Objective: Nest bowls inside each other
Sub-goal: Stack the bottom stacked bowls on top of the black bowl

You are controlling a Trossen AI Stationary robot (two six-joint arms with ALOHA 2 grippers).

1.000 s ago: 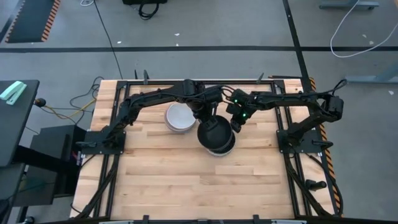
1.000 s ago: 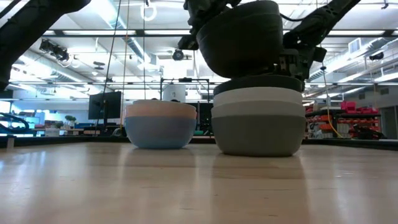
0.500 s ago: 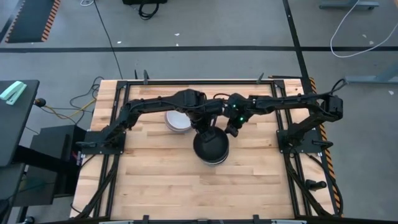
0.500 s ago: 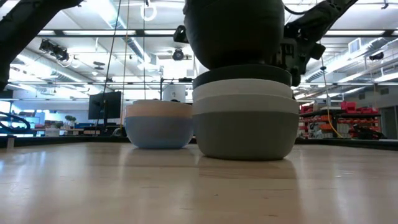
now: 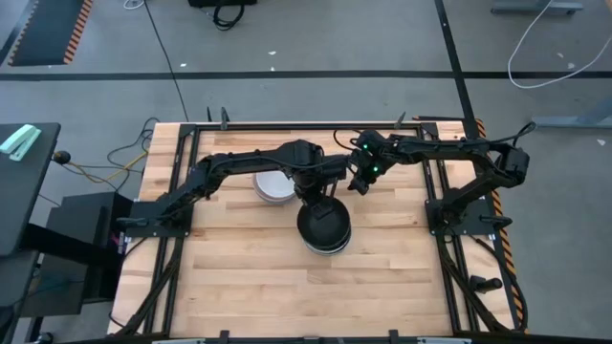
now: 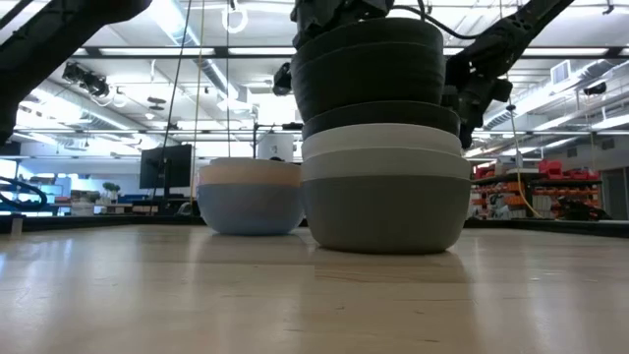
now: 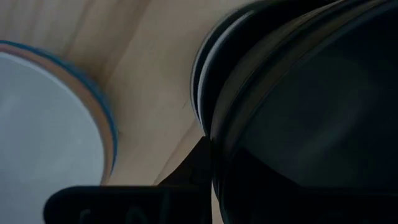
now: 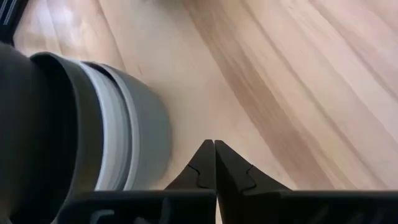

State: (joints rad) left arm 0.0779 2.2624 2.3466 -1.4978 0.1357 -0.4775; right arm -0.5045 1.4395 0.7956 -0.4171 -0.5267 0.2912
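Observation:
A stack of bowls (image 6: 383, 197) stands on the table: dark grey at the bottom, pale and white ones above, black ones on top. The topmost black bowl (image 6: 369, 44) sits in the stack, and my left gripper (image 5: 314, 194) is shut on its far rim. A second stack (image 6: 251, 202), blue outside with pink-orange and white inside, stands to the left (image 5: 273, 184). My right gripper (image 8: 215, 163) is shut and hovers off the main stack's far right side (image 5: 360, 184), touching nothing. My left gripper holds the top black bowl by its rim (image 7: 214, 134) on the far side, coming from above and slanting down. One finger (image 7: 198, 163) lies outside the wall; the other is inside the bowl. The bowl sits upright, nested in the black bowls below it.
Bare wooden table (image 5: 249, 268) stretches toward the near edge and both sides. The two stacks stand close together near the table's middle. My right arm (image 5: 430, 148) reaches in from the far right, and black frame rails (image 5: 440, 220) border the table.
My left gripper has carried the black bowl toward the left and near edge and lowered it from above the stack down into it. The main stack has slid a little leftward and nearer. My right gripper has drawn back toward the far right, away from the stack.

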